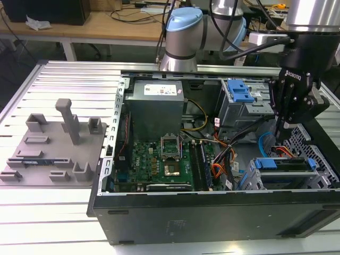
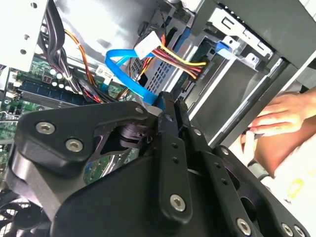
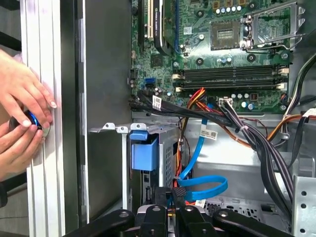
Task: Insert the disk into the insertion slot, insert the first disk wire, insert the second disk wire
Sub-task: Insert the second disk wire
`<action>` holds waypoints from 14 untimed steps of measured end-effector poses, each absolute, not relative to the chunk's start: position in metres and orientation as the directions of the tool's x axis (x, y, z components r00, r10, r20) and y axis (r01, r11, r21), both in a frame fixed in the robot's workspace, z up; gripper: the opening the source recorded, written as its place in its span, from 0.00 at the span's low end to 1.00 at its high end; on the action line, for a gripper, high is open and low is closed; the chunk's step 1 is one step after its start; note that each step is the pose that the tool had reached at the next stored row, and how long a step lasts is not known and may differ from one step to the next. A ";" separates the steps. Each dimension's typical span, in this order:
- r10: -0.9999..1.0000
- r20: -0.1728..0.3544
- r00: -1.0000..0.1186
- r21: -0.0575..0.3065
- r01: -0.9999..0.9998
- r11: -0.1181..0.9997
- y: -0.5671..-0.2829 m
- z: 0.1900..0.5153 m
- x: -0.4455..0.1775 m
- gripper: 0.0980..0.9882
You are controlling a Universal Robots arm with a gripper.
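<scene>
black gripper [image 1: 280, 129] pinched on the flat blue ribbon wire [image 3: 200, 185]; misaligned below, the plug could jam.

I saw a matt black metal end effector [image 2: 170, 106], glossy blue plastic disk [image 1: 281, 163] caddy, perforated silver sheet-metal insertion slot [image 1: 319, 154], ribbed brushed aluminium tabletop [image 1: 58, 207], matt grey plastic fixture [image 1: 53, 149].

Silver arm tubes [image 1: 313, 13], pale blue joint cap [image 1: 184, 21] seen; black gripper [image 1: 282, 127] linkages studded with silver screws.
</scene>
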State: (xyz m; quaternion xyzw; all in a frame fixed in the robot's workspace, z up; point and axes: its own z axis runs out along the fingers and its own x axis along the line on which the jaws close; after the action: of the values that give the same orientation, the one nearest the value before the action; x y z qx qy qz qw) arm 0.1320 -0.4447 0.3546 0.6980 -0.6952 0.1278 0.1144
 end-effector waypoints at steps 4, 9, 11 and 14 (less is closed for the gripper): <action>-0.941 0.337 0.000 -0.001 -1.000 0.000 -0.445 0.355 0.136 0.07; -0.940 0.335 -0.064 -0.001 -0.998 0.067 -0.445 0.354 0.136 0.07; -0.951 0.300 -0.075 0.001 -0.997 0.079 -0.445 0.354 0.136 0.07; -0.966 0.249 -0.076 0.002 -0.997 0.079 -0.447 0.354 0.136 0.07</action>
State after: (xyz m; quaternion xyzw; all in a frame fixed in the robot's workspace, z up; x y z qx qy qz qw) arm 0.1364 -0.4472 0.3541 0.6732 -0.7288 0.0842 0.0929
